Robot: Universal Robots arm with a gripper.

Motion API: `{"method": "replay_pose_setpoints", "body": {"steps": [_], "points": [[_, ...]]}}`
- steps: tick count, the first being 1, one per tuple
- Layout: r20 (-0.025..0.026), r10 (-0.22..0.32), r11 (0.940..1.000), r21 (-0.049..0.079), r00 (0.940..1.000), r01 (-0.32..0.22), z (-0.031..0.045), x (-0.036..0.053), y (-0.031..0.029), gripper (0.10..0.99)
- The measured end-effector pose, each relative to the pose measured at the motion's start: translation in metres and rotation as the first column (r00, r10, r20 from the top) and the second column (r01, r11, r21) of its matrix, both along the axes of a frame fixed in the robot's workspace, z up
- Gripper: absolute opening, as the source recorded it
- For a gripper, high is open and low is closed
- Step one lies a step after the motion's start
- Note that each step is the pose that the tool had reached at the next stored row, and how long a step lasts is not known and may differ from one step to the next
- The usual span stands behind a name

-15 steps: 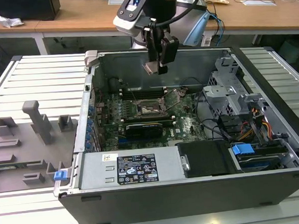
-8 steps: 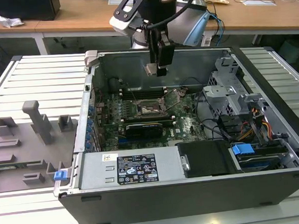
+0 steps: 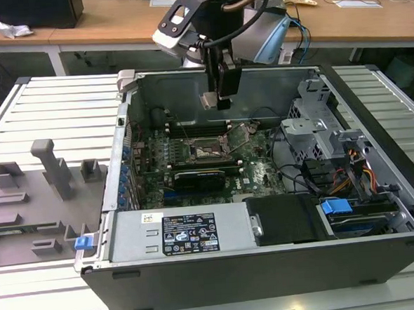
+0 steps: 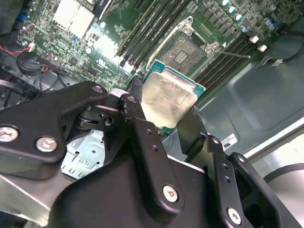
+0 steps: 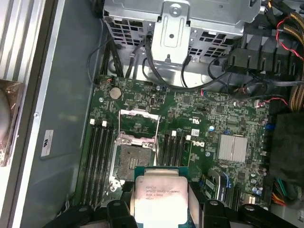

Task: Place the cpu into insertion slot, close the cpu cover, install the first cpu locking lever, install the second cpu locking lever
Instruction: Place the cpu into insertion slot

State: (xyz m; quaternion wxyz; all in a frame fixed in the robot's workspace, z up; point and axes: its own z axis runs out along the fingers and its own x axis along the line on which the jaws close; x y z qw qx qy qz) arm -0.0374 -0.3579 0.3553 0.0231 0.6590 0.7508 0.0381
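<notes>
The gripper clamps the cpu by its edges, above the insertion slot; a tilted or offset seating could likely bend the pins.

An open computer case is lying on a slatted worktop. A silver power supply is sitting along the case's near wall, a black expansion card is standing mid-case, and grey plastic fixtures are resting by the worktop's edge on the exterior view's left.
</notes>
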Motion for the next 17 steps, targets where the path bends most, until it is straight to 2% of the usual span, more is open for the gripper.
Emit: {"method": "replay_pose_setpoints", "body": {"steps": [4, 17], "points": [[-0.0001, -0.069, 0.9976, 0.000, 0.9976, 0.069, -0.0075, 0.0000, 0.0000, 0.537], [-0.0001, -0.073, 0.9974, 0.000, 0.9974, 0.073, -0.0419, -0.0002, 0.0000, 0.537]]}}
